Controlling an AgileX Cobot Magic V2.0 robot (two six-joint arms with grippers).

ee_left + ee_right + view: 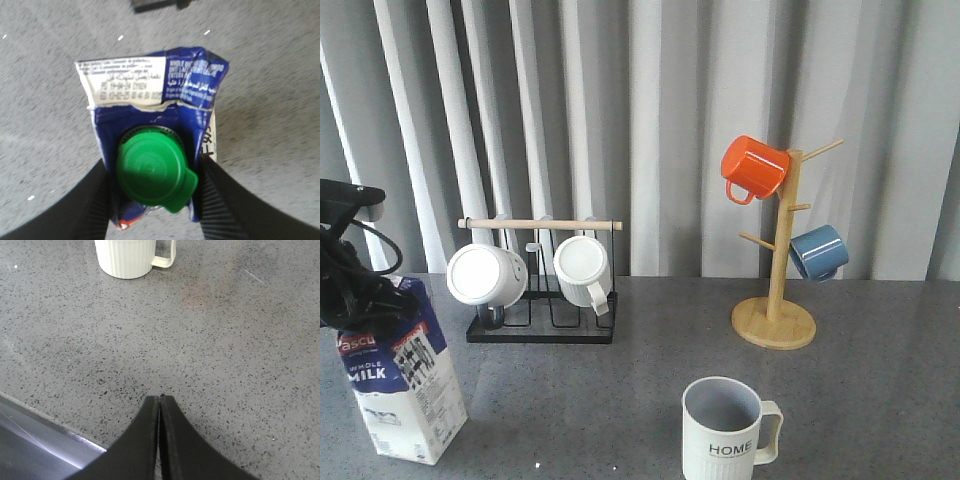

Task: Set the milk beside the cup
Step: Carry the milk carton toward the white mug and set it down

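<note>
Cup [723,432], grey speckled table [620,400], pleated curtain [670,120]

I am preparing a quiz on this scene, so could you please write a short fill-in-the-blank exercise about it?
1. The left gripper is closed around the milk, whose round cap is ____.
2. The lettering on the cup reads ____.
3. The right gripper holds nothing, and its fingers are ____.
4. On the wooden tree, the mug hanging highest is ____.

Missing words: green; HOME; shut; orange
</note>
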